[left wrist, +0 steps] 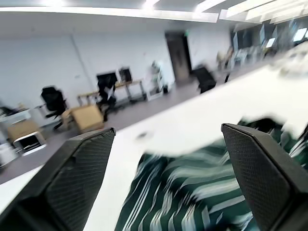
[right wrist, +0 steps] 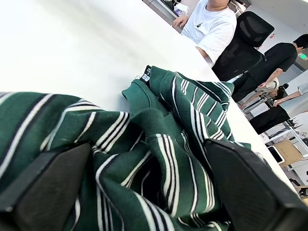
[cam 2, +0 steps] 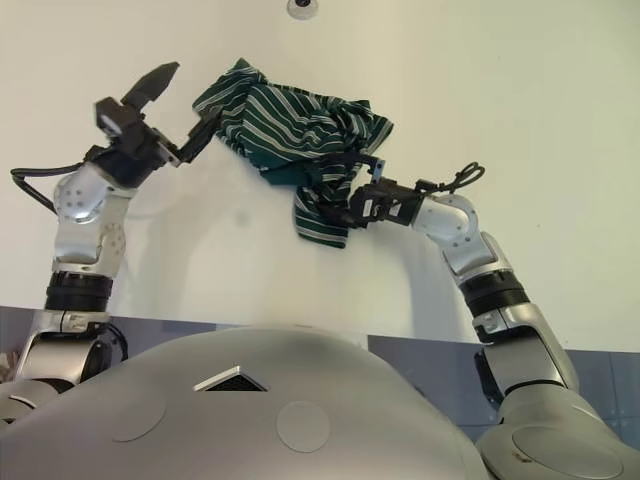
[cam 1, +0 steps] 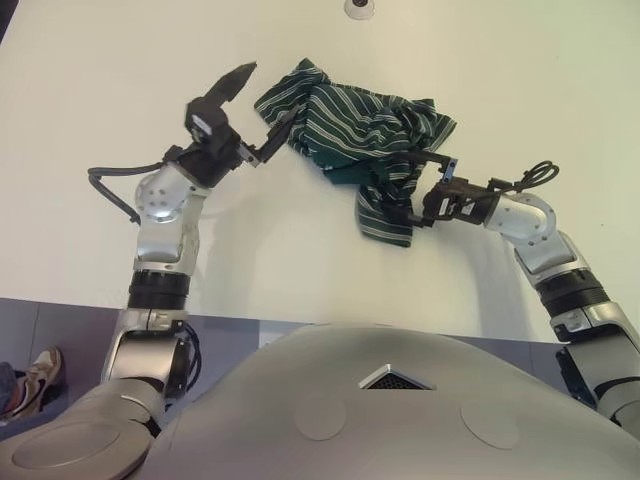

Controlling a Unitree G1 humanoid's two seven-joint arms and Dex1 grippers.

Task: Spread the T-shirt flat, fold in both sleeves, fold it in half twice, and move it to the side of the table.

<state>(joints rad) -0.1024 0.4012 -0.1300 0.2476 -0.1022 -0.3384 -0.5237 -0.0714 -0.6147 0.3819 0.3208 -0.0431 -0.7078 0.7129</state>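
A: Where is the shirt?

B: The shirt (cam 1: 350, 125) lies crumpled in a heap on the table (cam 1: 120, 60), toward the far side and roughly midway between my two arms; it is dark green with pale stripes; nothing of it is spread flat; one fold trails out of the heap toward me, on my right.

A: And your left gripper?

B: My left gripper (cam 1: 258, 103) stands wide open at the heap's left edge; one finger (cam 1: 235, 78) points up and away, clear of the cloth; the other finger (cam 1: 278, 125) is down at the shirt's edge, touching it or just beside it; I cannot tell which; it holds nothing. From my left wrist I see both fingers (left wrist: 79, 178) far apart, with striped cloth lying beyond the gap.

A: The right one?

B: My right gripper (cam 1: 413, 188) is at the heap's right side, on the part nearer me, pushed in among the folds just above the trailing fold; its fingers are well apart, not closed; from my right wrist I see one finger (right wrist: 48, 187) on each side and green cloth bunched up between them; the cloth sits in the gap and touches at least the nearer finger; I cannot tell whether either finger presses on it.

A: Is the shirt lifted anywhere?

B: The heap rises in rumples near my right gripper; whether any of it is off the table I cannot tell.
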